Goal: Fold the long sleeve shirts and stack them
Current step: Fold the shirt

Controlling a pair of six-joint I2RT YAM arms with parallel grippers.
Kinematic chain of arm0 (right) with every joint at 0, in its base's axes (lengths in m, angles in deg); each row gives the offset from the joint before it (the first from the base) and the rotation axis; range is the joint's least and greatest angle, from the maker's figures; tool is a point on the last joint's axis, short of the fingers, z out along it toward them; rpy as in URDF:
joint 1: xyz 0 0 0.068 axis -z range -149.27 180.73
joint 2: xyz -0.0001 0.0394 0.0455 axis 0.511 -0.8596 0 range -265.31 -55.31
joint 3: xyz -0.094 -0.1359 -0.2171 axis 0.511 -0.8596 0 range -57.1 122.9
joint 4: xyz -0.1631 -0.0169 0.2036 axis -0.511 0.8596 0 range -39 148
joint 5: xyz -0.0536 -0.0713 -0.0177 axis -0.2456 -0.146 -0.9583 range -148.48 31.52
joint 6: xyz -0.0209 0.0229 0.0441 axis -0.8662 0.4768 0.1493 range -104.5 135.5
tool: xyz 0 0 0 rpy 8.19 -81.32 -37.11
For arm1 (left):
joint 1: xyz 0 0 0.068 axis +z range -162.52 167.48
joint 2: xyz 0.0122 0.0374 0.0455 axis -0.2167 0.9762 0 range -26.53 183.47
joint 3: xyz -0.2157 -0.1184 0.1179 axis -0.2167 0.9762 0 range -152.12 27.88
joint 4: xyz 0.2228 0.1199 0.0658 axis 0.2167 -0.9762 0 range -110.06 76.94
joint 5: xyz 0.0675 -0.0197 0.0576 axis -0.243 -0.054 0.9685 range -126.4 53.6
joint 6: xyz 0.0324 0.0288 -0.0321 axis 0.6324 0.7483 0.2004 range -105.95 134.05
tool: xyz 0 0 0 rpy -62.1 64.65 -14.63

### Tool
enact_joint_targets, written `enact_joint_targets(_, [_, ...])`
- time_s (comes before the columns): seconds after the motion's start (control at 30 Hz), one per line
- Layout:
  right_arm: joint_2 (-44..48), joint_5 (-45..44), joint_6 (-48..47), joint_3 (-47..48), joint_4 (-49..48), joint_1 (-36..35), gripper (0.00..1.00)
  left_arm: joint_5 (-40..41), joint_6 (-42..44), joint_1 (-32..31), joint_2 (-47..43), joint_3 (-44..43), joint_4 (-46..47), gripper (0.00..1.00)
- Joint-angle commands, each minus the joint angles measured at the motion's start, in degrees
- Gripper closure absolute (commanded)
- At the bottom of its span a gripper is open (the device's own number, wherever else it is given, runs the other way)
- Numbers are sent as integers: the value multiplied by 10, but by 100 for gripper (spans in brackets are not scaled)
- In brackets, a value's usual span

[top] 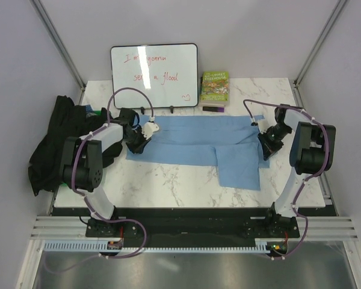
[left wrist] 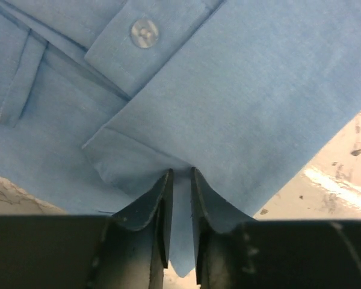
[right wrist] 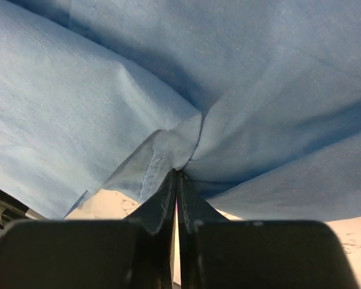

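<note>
Blue woven cloth filled both wrist views. From above, we saw the light blue shirt (top: pixel 195 144) lying as a long band across the middle of the frame, with one flap reaching down toward the lower right. We judged it partly folded: narrowed lengthwise but not yet a compact packet. The black shirt (top: pixel 54 144) lay in a crumpled heap at the left edge of the frame, spilling off the table (top: pixel 168 189), and looked untouched. So we placed the task early, with one shirt mid-fold, the other left to fold, and no stack begun.

The left gripper (top: pixel 138 141) sat at the band's left end. In its wrist view its jaws were slightly open over the blue fabric, just below a cuff (left wrist: pixel 138 48) bearing a pale round button (left wrist: pixel 144 32). The right gripper (top: pixel 268 144) sat at the band's right end, clamped tight on a gathered corner, with creases fanning out from the pinch.

The blue cloth looked thin and matte, finely woven, with flat stitched hems and crisp straight edges. The black one seemed limp and shapeless. The tabletop was smooth white with grey marbling. A whiteboard (top: pixel 154 75) and a green book (top: pixel 215 88) stood at the top of the frame.
</note>
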Motion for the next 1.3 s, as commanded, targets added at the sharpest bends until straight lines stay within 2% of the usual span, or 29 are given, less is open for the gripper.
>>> enact_joint_targets(0.0, [30,15,4,6,30,-1,93,-107,16,-15,-88,15,-2,68])
enact_joint_targets(0.1, [75,14,0,-2,51,-5,94,-118,46,-78,-160,22,-2,59])
enact_joint_targets(0.13, [84,3,-3,-17,50,-10,91,-117,54,-99,-174,25,-2,57])
enact_joint_targets(0.17, [91,-8,-4,-20,47,-10,78,-115,62,-145,-188,35,5,55])
enact_joint_targets(0.23, [98,-25,-3,-10,43,-1,66,-104,66,-200,-226,48,25,51])
enact_joint_targets(0.27, [98,-23,-1,-3,45,3,60,-103,64,-258,-237,60,48,51])
enact_joint_targets(0.33, [98,-14,6,20,46,8,60,-100,43,-316,-249,76,79,48])
enact_joint_targets(0.37, [101,-6,6,25,50,9,61,-96,32,-377,-247,79,98,48])
enact_joint_targets(0.4, [110,5,6,31,53,9,62,-86,16,-407,-244,81,130,48])
enact_joint_targets(0.47, [118,47,10,40,64,5,64,-74,6,-489,-216,76,164,48])
enact_joint_targets(0.57, [119,91,24,47,79,-17,69,-48,-18,-561,-137,37,208,49])
enact_joint_targets(0.63, [112,110,30,41,77,-33,70,-45,-32,-581,-76,3,231,50])
enact_joint_targets(0.8, [76,110,37,22,47,-40,87,-9,-11,-613,22,-28,302,53])
enact_joint_targets(0.9, [55,100,39,11,24,-40,89,19,-13,-614,76,-74,315,54])
enact_joint_targets(1.0, [40,90,41,7,7,-40,90,39,-6,-614,108,-85,335,54])
enact_joint_targets(1.27, [11,70,39,0,-15,-40,90,110,9,-613,143,-65,389,55])
